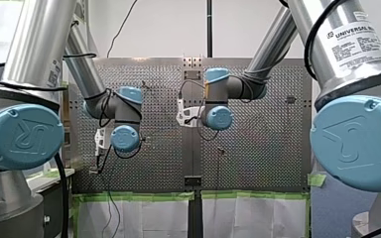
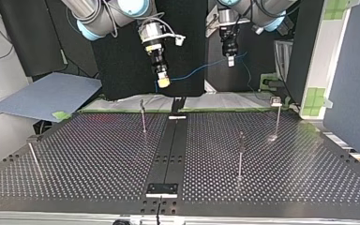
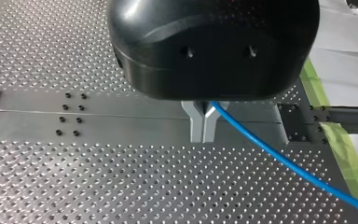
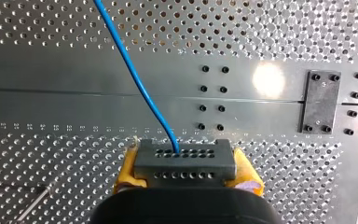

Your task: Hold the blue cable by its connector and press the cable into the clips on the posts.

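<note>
The blue cable (image 2: 197, 71) hangs in a shallow arc between my two grippers, above the table's far edge in the top view. My right gripper (image 2: 163, 82) is shut on the dark grey connector (image 4: 184, 161), which sits between its yellow pads (image 4: 127, 169). From the connector the cable (image 4: 140, 88) runs away over the plate. My left gripper (image 3: 204, 125) has its metal fingers shut on the cable (image 3: 279, 158) further along. It hangs at the top view's right (image 2: 231, 60). Thin posts with clips stand on the table: one (image 2: 143, 115) below the right gripper, two (image 2: 240, 154) (image 2: 276, 117) further right.
Another post (image 2: 32, 152) stands near the top view's left edge. A black strip (image 2: 168, 150) with a small plate (image 2: 161, 189) runs down the middle of the perforated table (image 2: 98, 159). A grey-blue board (image 2: 51, 93) lies beyond the far left corner.
</note>
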